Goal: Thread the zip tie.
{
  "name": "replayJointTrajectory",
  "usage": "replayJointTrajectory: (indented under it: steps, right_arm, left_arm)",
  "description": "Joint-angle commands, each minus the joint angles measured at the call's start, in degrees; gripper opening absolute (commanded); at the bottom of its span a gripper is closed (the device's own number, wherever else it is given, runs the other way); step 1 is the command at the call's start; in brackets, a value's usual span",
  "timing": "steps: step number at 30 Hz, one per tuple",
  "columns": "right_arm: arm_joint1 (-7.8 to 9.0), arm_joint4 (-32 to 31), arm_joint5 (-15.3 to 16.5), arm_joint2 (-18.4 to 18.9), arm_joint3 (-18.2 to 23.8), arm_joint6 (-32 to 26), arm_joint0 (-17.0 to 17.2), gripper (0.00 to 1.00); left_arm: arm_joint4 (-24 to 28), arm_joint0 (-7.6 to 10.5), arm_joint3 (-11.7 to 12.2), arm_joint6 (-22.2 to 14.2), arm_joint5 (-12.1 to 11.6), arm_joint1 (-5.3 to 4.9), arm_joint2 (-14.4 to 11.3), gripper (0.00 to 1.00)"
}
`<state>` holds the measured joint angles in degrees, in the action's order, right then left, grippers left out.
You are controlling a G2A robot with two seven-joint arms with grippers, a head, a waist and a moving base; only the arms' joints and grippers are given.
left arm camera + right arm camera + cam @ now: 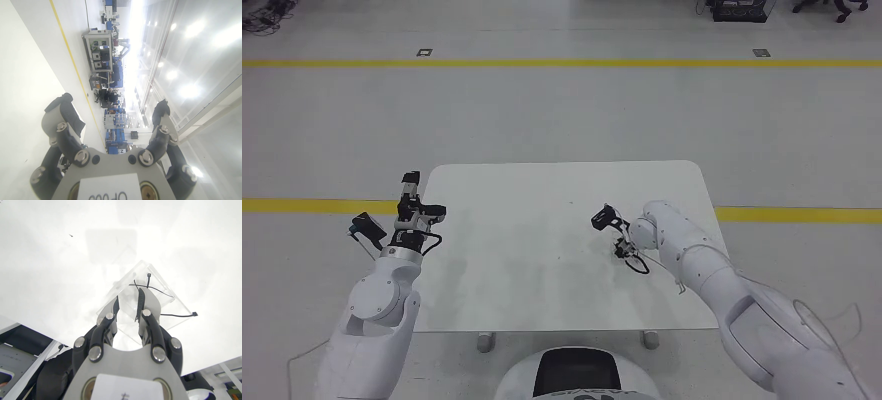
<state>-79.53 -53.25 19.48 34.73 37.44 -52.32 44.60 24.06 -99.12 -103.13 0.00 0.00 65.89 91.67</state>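
On my feed the right gripper (128, 292) hung over the right-hand part of the white table (542, 200), about midway between its near and far edges. It pointed down into a clear box (170, 323) that sat on the tabletop. Its two fingers were parted by a narrow gap, and I saw nothing pinched between the ribbed pads (139, 302).

The black zip ties were in that box. One zip tie (148, 281) lay just past the fingertips, its square head at the end away from the gripper. A thinner strap (162, 291) crossed it close to one fingertip; I could not tell from the wrist camera whether that tip touched either of them. A third tie (175, 315) ran out beside the same finger, and its head poked just beyond a corner of the box. None of the tails that I could see sat in a head. From the top camera the box was too faint for me to make out against the table.

The left gripper (114, 100) sat well apart from all this, at the table's left edge towards the far side. It was tipped up and away from the tabletop, so its own camera looked across the hall at the yellow floor line (75, 64) and the ceiling lights. Its fingers were spread wide with nothing between them.
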Motion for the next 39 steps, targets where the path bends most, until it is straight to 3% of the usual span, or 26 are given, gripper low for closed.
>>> replayJointTrajectory:
  steps: [1, 5, 15, 39]
  right_arm:
    - [0.11, -0.1, 0.0, 0.0, -0.5, 0.8, -0.2, 0.18]
    - [0.01, -0.1, 0.0, -0.2, -1.4, 1.5, -0.3, 0.12]
    - [-0.73, -0.8, 0.0, -0.9, -3.7, 3.3, -0.8, 0.09]
    - [-2.43, -1.0, 0.0, -1.7, -7.3, 4.8, -1.8, 0.16]
  left_arm:
    - [0.0, 0.00, 0.0, 0.0, 0.0, 0.00, 0.0, 1.00]
    - [0.0, 0.00, 0.0, 0.0, 0.0, 0.00, 0.0, 1.00]
    - [0.0, 0.00, 0.0, 0.0, 0.0, 0.00, 0.0, 1.00]
    - [0.0, 0.00, 0.0, 0.0, 0.0, 0.00, 0.0, 1.00]
